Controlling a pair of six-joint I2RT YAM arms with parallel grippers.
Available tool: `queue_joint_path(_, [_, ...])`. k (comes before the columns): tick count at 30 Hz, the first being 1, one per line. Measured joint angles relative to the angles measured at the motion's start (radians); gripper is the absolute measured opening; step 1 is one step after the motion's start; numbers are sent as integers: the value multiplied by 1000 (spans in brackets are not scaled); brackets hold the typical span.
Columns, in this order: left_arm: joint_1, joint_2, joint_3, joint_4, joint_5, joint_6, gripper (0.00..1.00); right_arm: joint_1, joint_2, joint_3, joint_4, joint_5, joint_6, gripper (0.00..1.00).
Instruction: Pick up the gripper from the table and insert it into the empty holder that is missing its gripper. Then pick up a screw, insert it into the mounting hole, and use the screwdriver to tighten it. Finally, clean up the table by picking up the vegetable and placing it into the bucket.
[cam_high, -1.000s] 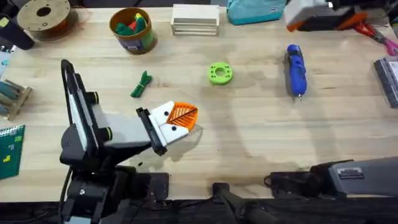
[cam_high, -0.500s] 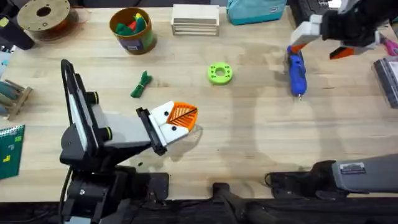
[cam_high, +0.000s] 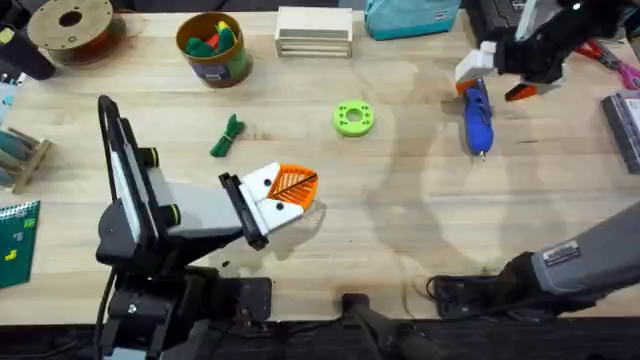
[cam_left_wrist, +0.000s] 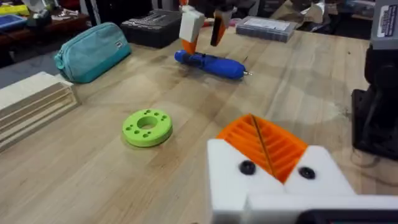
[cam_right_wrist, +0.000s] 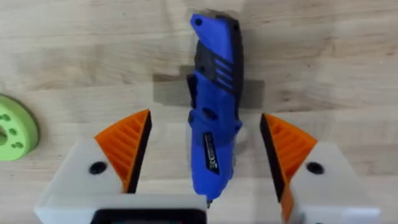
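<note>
The blue screwdriver (cam_high: 477, 118) lies flat at the table's far right, bit toward the front. My right gripper (cam_high: 495, 82) hangs open just over its rear end, one orange-padded finger on each side of the body (cam_right_wrist: 214, 81) without touching it. The left wrist view shows the same pair: right gripper (cam_left_wrist: 202, 28) above the screwdriver (cam_left_wrist: 211, 63). My left gripper (cam_high: 310, 184) rests low at centre-left, shut, its orange pads (cam_left_wrist: 264, 143) pressed together with nothing between them. The green vegetable (cam_high: 228, 135) lies left of centre. The bucket (cam_high: 212, 47) stands at the back left. The loose gripper, holder and screw are out of view.
A bright green disc (cam_high: 353, 118) lies mid-table between the two arms. Along the back edge are a brown spool (cam_high: 70, 25), a stack of wooden blocks (cam_high: 314, 30) and a teal pouch (cam_high: 410, 15). Bare wood stretches across the front right.
My right gripper has come down and leftward from the far right corner to sit over the screwdriver's rear end. The left arm has not moved.
</note>
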Motion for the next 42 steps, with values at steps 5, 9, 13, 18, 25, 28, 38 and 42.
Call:
queue_joint_path(5, [0, 0, 0, 0, 0, 0, 4, 0, 67, 0, 13, -3, -24, 990])
queue_joint_path(9, [0, 0, 0, 0, 0, 0, 4, 0, 110, 0, 22, -4, -56, 990])
queue_joint_path(13, [0, 0, 0, 0, 0, 0, 4, 0, 144, 0, 34, 7, -81, 990])
queue_joint_path(18, [0, 0, 0, 0, 0, 0, 4, 4, 148, 0, 37, 29, -89, 990])
queue_joint_path(25, [0, 0, 0, 0, 0, 0, 4, 6, 151, 0, 48, 60, -104, 684])
queue_joint_path(28, [0, 0, 0, 0, 0, 0, 4, -1, 152, 0, 56, 75, -110, 248])
queue_joint_path(38, [0, 0, 0, 0, 0, 0, 4, -1, 153, 2, -1, 72, -115, 17])
queue_joint_path(42, [0, 0, 0, 0, 0, 0, 4, 1, 125, 1, -65, 71, -115, 16])
